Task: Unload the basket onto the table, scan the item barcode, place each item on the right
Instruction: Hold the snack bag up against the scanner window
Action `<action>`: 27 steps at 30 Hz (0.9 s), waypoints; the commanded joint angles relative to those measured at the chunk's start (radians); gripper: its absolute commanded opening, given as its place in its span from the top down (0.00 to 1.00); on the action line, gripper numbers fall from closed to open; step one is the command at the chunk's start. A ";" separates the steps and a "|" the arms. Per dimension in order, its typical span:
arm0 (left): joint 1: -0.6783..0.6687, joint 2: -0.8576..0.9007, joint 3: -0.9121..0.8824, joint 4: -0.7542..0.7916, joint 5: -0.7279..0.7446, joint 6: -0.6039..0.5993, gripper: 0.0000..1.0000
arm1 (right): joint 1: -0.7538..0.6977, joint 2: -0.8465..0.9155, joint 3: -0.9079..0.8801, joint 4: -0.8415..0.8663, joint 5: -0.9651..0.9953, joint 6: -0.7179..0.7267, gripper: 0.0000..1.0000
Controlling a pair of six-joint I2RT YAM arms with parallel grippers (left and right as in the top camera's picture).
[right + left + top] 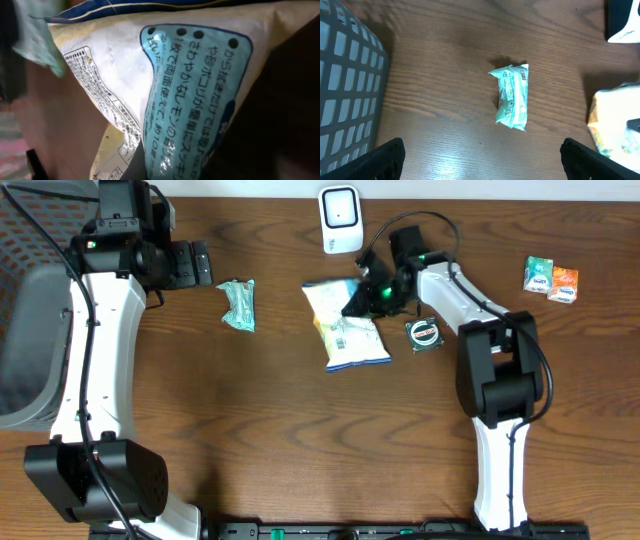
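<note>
The right pincer (372,297) is closed on the upper right edge of the yellow-and-white pouch (345,330), which lies flat on the table (300,440) and spreads away from the pincer to its left and back toward the arm's base. The right wrist view is filled by the pouch's printed face, and the fingers themselves barely show there, so how much film the jaws have caught is hard to say; it may be only a thin corner. That is the main risk: a limp pouch held by 1 edge is likely to sag, swing or slide out once it is lifted. The barcode scanner (340,220) stands just ahead of the pincer and a little to its left, so the swing toward it would be short, and a drooping pouch could knock it or face it crumpled or tilted. I cannot pick out the barcode on the pouch, so the wrong face may well be presented and give no read. A square dark packet (424,333) sits close behind the pincer on its right, where a trailing corner or the wrist could nudge it. The left pincer (200,265) stands wide open and empty, with a green packet (238,305) just ahead of it, well clear of the pouch.
</note>
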State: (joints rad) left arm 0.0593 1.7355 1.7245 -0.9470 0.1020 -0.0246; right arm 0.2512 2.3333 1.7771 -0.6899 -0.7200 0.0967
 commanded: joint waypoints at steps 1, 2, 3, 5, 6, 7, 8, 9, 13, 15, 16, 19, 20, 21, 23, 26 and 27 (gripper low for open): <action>-0.002 -0.002 -0.004 -0.006 -0.002 0.013 0.02 | -0.015 -0.164 0.006 0.068 -0.060 -0.006 0.99; -0.002 -0.002 -0.004 -0.006 -0.002 0.013 0.02 | -0.015 -0.190 0.006 0.099 -0.040 -0.008 0.99; -0.002 -0.002 -0.004 -0.006 -0.002 0.013 0.02 | -0.015 -0.216 0.006 0.130 -0.016 -0.008 0.99; -0.002 -0.002 -0.004 -0.006 -0.002 0.013 0.02 | -0.015 -0.255 0.006 0.187 0.000 -0.008 0.99; -0.002 -0.002 -0.004 -0.006 -0.002 0.013 0.02 | -0.015 -0.278 0.006 0.240 0.000 -0.008 0.99; -0.002 -0.002 -0.004 -0.006 -0.002 0.013 0.02 | -0.015 -0.288 0.006 0.269 0.000 -0.008 0.99; -0.002 -0.002 -0.004 -0.006 -0.002 0.013 0.02 | -0.015 -0.301 0.006 0.316 0.000 -0.008 0.99; -0.002 -0.002 -0.004 -0.006 -0.002 0.013 0.02 | -0.015 -0.309 0.006 0.357 0.000 -0.008 0.99; -0.002 -0.002 -0.004 -0.006 -0.002 0.013 0.02 | -0.013 -0.327 0.006 0.510 0.003 0.000 0.99; -0.002 -0.002 -0.004 -0.006 -0.002 0.013 0.02 | -0.013 -0.327 0.006 0.547 0.018 0.040 0.99; -0.002 -0.002 -0.004 -0.006 -0.002 0.013 0.02 | -0.013 -0.327 0.006 0.548 0.024 0.050 0.99; -0.002 -0.002 -0.004 -0.006 -0.002 0.013 0.02 | -0.013 -0.326 0.006 0.537 0.040 0.049 0.99; -0.002 -0.002 -0.004 -0.006 -0.002 0.013 0.02 | -0.012 -0.326 0.006 0.535 0.040 0.049 0.99; -0.002 -0.002 -0.004 -0.006 -0.002 0.013 0.02 | -0.011 -0.326 0.006 0.530 0.040 0.049 0.99; -0.002 -0.002 -0.004 -0.006 -0.002 0.013 0.02 | -0.009 -0.326 0.006 0.526 0.040 0.049 0.99; -0.002 -0.002 -0.004 -0.006 -0.002 0.013 0.02 | -0.007 -0.326 0.006 0.525 0.040 0.049 0.99; -0.002 -0.002 -0.004 -0.006 -0.002 0.013 0.02 | -0.007 -0.326 0.006 0.525 0.040 0.049 0.99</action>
State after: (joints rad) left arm 0.0593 1.7355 1.7248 -0.9470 0.1017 -0.0250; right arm 0.2356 2.0094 1.7771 -0.1677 -0.6788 0.1303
